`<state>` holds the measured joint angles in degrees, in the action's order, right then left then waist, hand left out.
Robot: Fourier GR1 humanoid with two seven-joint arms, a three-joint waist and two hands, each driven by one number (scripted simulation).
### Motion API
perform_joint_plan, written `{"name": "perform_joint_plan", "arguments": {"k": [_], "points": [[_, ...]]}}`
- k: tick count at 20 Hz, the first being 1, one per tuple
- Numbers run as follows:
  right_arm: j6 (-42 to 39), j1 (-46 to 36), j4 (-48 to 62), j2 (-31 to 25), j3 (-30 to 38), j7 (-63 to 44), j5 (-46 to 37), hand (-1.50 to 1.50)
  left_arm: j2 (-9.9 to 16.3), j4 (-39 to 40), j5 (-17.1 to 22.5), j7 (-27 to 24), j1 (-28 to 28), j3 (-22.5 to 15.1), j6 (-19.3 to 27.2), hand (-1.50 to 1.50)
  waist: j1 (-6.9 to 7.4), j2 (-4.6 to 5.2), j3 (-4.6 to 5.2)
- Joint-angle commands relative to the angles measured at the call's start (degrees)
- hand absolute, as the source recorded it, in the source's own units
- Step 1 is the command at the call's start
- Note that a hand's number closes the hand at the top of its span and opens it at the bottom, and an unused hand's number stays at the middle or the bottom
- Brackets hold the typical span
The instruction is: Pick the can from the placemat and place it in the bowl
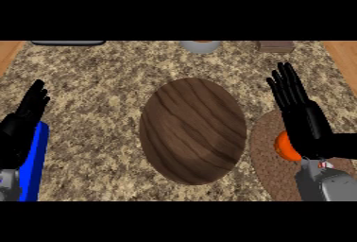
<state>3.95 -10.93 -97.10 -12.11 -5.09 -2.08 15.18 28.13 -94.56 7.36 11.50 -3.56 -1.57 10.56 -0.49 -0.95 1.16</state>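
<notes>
Speckled granite-pattern counter (105,80), seen from steeply above, with strips of light wood at the far left and far right corners.

In the middle of the counter: a large wooden bowl (193,131), dark brown with a wavy grain, looking taller than wide, nothing visible inside it.

Toward the right edge of the counter: a round brown placemat (268,156), woven in look, its left rim just beside the bowl's right side, its right part cut off by the view's edge and covered by the arm.

On the placemat: an orange object, only a small rounded part showing from behind the right hand; kind, full shape and how it rests impossible to tell.

Right hand (307,123), black, over the placemat, fingers straight and held close together, pointing toward the far edge of the counter, not curled round anything. Palm directly beside the orange object, on its right; real contact between the two not clear. Grey forearm (326,184) entering from the lower right.

Left hand (24,118), black, near the left edge of the counter, fingers straight and together, pointing up, resting open and holding nothing.

Just beside the left hand, along the left edge: a bright blue upright slab (33,160), long and narrow, kind unclear.

Along the far edge, partly cut off: a dark flat thing (67,43) at the left, a grey round vessel (200,46) in the middle, a small brown block (276,46) to the right.
</notes>
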Motion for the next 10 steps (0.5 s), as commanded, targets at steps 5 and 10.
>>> {"name": "perform_joint_plan", "arguments": {"k": [5,10], "points": [[-3.0,4.5,-16.2,-8.7,7.2,27.0,-9.8,1.5,-5.5,-1.5,2.8,-3.7,0.6,-5.6,-4.0,0.0,-8.02,-1.59,-1.33],[3.9,14.2,-15.5,-8.6,15.4,44.6,-17.6,-1.5,-8.5,-2.3,4.4,-6.0,0.9,-9.6,-7.1,0.0,-7.83,0.13,-1.7]]}}
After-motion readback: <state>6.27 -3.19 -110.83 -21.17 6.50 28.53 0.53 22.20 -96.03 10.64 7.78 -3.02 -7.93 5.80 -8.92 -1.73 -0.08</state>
